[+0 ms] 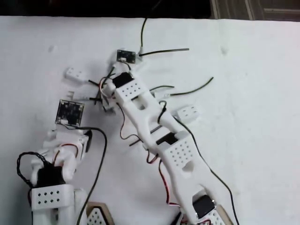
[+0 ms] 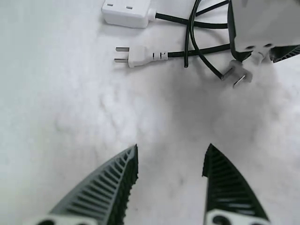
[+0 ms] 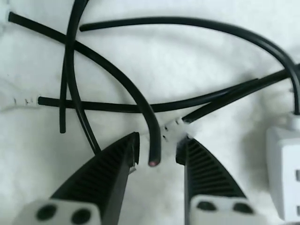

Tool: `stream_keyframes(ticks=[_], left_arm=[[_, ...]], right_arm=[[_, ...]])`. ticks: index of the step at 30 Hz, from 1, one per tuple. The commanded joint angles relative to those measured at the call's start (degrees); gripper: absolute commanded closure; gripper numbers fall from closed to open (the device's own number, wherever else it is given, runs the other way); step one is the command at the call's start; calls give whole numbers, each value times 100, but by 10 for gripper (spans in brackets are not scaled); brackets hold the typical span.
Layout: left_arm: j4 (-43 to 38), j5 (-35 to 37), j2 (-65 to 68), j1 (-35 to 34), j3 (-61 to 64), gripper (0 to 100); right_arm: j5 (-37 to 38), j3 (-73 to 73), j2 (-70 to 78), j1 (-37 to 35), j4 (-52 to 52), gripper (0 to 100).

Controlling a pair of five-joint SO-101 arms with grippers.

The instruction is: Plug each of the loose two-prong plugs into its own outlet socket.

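My left gripper (image 2: 171, 161) is open over bare table, low at the left in the high view (image 1: 70, 101). Ahead of it lie a white two-prong plug (image 2: 136, 56) on a black cable and a white outlet socket (image 2: 126, 11), also seen in the high view (image 1: 75, 73). My right gripper (image 3: 157, 145) is open among the crossed black cables (image 3: 117, 79). Its fingertips (image 3: 124, 150) flank a second white plug (image 3: 171, 131) and a cut cable end (image 3: 153, 159). In the left wrist view that plug (image 2: 239, 77) sits tilted under the right gripper. A second socket (image 1: 187, 112) lies right of the right arm.
Loose black cable pieces (image 1: 164, 51) lie at the back and to the right (image 1: 192, 89). A white socket's corner (image 3: 286, 173) shows close to the right gripper. The white tabletop (image 1: 253, 93) has free room on its right side and along the far left.
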Motion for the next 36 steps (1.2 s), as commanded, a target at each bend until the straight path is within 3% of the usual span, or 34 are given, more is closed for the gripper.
stream_keyframes(ticks=[1,9,13,24,29,36], left_arm=[[-97,18,-92,-22,-18,771],[-97,18,-92,-22,-18,772],[-97,18,-92,-31,-18,772],[-97,18,-92,-31,-18,772],[-97,18,-92,-31,-18,772],[-97,18,-92,-31,-18,772]], right_arm=[[-9,-281,251,154,145,872],[211,-686,514,-136,356,885],[519,-686,374,-277,673,983],[1591,-686,-655,180,2229,981],[1732,-686,-963,154,2167,976],[1213,-668,-963,180,1253,796]])
